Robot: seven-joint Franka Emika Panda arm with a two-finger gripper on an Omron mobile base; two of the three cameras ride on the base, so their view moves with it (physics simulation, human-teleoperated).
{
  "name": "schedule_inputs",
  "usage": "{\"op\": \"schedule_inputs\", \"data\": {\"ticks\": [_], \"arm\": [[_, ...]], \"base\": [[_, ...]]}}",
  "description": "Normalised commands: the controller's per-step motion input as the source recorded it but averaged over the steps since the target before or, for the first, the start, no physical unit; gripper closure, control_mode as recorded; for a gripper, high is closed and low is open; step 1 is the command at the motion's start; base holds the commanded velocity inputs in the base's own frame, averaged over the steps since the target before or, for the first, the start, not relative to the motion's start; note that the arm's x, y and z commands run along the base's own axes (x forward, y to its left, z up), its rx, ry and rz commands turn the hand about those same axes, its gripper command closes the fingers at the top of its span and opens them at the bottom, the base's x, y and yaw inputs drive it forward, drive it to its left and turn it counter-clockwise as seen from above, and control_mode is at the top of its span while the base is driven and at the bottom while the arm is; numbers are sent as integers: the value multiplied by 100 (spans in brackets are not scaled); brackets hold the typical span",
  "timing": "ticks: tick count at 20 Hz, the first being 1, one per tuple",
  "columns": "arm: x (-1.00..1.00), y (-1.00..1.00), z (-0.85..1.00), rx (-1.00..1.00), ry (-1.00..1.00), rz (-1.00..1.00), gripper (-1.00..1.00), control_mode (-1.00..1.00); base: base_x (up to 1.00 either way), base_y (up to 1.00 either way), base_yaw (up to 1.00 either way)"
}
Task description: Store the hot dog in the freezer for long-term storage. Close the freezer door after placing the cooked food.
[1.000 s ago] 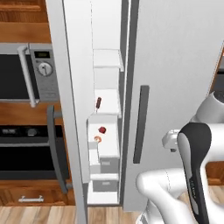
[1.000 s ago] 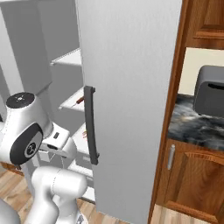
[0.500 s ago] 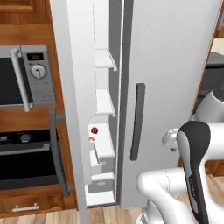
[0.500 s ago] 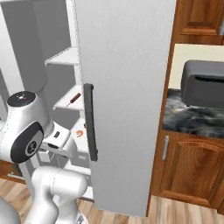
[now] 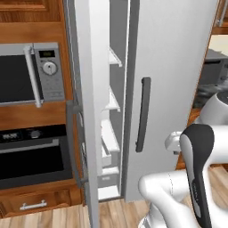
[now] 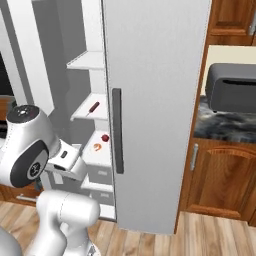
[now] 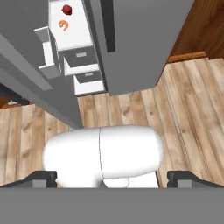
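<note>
Wood floor [image 7: 188, 100] – brown cupboards around. The hot dog [image 6: 93, 108] lies on a freezer [image 6: 87, 112] shelf; the freezer door [image 5: 91, 111] stands partly open. The gripper [image 7: 111, 177] is spread wide, holding nothing.

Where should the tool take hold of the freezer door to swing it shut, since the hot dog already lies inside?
Push the freezer door near its free edge from its grey outer face; the vertical bar handle there also offers a grip.

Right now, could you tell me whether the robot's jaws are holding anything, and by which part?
Nothing is held: the gripper is open and empty. The slender reddish-brown hot dog lies on a white shelf inside the tall grey freezer.
</note>
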Motion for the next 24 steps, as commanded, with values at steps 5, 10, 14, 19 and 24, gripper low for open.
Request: {"op": "schedule_inputs", "data": {"ticks": [5, 10, 14, 19, 24], "arm": [[0, 0, 0, 0, 0, 0, -100, 100], [0, 0, 0, 0, 0, 0, -100, 100], [0, 0, 0, 0, 0, 0, -100, 100], [0, 0, 0, 0, 0, 0, -100, 100], [0, 0, 0, 0, 0, 0, -100, 100]], "base": [[-27, 49, -17], [-29, 44, -14], [-44, 24, -10], [-51, 14, -2], [-17, 0, 0]]}}
